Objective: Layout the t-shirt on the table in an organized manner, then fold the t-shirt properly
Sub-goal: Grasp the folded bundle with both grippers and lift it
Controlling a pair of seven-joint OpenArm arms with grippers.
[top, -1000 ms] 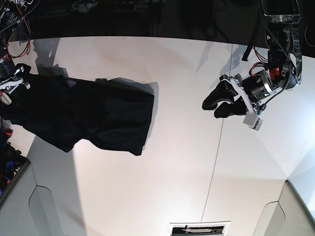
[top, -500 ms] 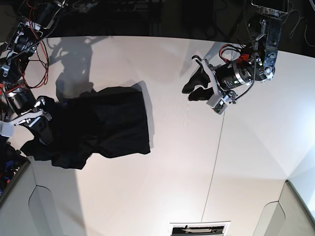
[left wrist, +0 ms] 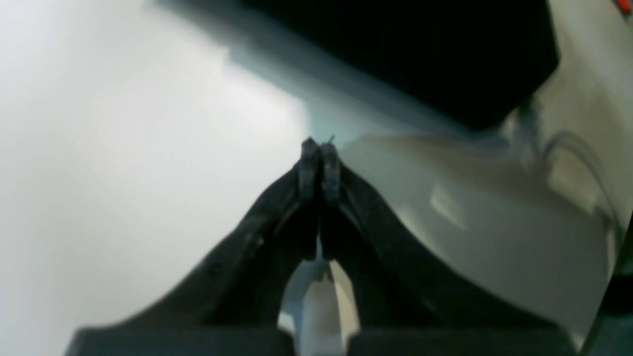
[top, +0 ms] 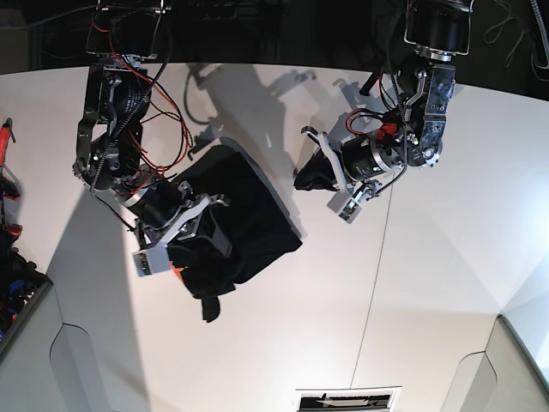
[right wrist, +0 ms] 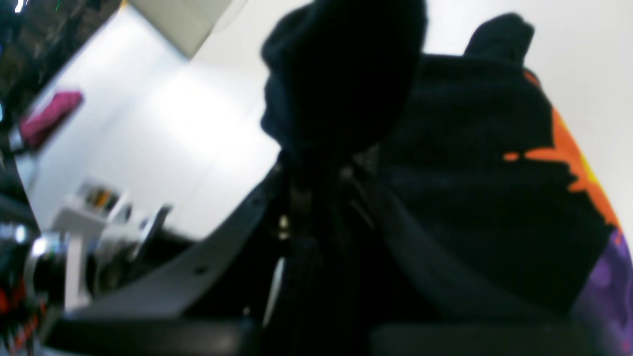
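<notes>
The right claw (right wrist: 321, 198) is gripping the bunched t-shirt (top: 244, 219) over the table (top: 429, 300), left of centre; the left claw (left wrist: 319, 163), pinched closed and empty, should be opening for the free hem

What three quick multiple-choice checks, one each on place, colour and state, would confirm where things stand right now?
1. Where is the t-shirt?
A. bunched at the right end effector
B. spread flat mid-table
C. under the left end effector

2. Which print colours show on the shirt in the right wrist view?
A. green and white
B. orange-yellow and purple
C. red and blue

3. What is the left end effector doing?
A. gripping the shirt
B. wide open
C. shut on nothing

Answers:
1 A, the cloth hangs bunched from that end effector.
2 B, both colours edge the black cloth.
3 C, its fingertips meet over the bare table.
</notes>
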